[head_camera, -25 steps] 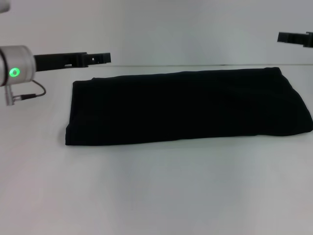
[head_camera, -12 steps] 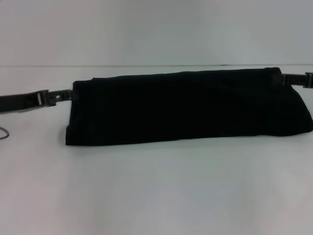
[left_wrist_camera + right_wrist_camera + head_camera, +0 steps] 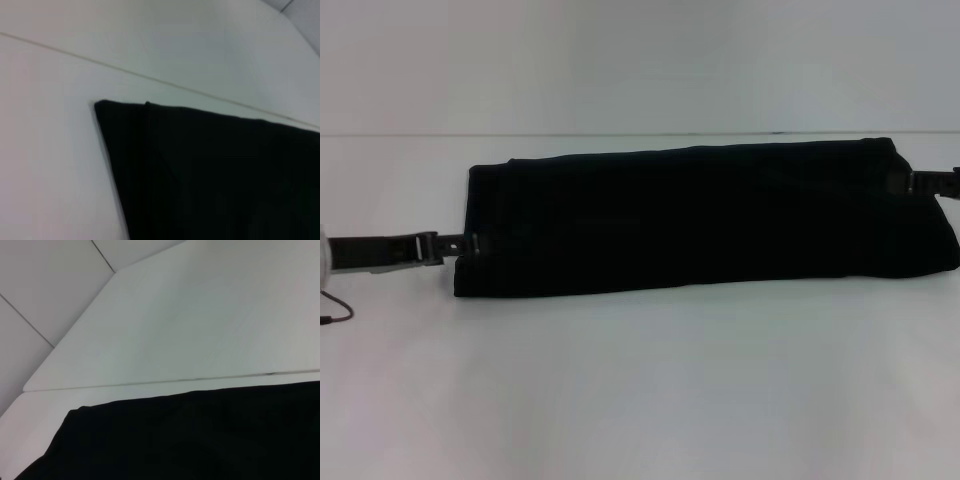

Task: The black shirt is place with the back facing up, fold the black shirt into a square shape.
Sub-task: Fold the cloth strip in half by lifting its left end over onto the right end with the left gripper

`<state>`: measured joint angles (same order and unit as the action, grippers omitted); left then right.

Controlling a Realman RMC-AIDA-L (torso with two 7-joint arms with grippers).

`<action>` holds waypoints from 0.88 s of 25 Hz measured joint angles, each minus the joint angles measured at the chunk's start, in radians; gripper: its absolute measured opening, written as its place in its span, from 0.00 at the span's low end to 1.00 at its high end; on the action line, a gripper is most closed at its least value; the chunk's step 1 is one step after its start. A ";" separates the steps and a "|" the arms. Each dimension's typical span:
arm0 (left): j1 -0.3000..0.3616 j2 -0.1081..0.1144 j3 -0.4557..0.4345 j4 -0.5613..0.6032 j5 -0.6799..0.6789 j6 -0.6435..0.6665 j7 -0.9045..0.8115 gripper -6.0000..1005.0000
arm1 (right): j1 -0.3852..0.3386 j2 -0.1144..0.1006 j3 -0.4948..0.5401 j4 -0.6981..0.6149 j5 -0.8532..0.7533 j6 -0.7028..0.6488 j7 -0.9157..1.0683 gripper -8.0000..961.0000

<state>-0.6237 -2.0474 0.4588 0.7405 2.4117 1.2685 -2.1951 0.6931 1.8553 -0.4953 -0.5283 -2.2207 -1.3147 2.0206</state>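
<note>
The black shirt lies folded into a long band across the white table — left gripper at its left end, right gripper at its right, whether either pair of fingers is apart or together I cannot tell.

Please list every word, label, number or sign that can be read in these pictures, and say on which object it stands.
None: no readable text shows in any view.
The black shirt shows only plain black cloth, folded into a long band.
The left gripper and right gripper, each at one end of the shirt, carry no legible marking.
The white table is unmarked.
</note>
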 joint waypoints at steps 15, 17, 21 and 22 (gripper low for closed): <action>-0.019 -0.006 0.066 -0.049 0.024 -0.031 0.002 0.84 | -0.005 0.003 -0.006 0.000 0.001 0.017 0.001 0.70; -0.019 -0.008 0.079 -0.048 0.024 -0.026 0.006 0.83 | -0.006 0.002 -0.005 0.000 0.001 0.019 0.001 0.70; -0.018 -0.008 0.082 -0.047 0.025 -0.031 0.008 0.82 | -0.009 0.002 -0.004 0.001 0.001 0.021 0.001 0.70; -0.018 -0.007 0.081 -0.046 0.025 -0.034 0.010 0.81 | -0.009 0.002 -0.005 0.001 0.001 0.021 0.001 0.70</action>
<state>-0.6418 -2.0542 0.5394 0.6943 2.4368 1.2349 -2.1850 0.6838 1.8572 -0.5007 -0.5277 -2.2194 -1.2935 2.0217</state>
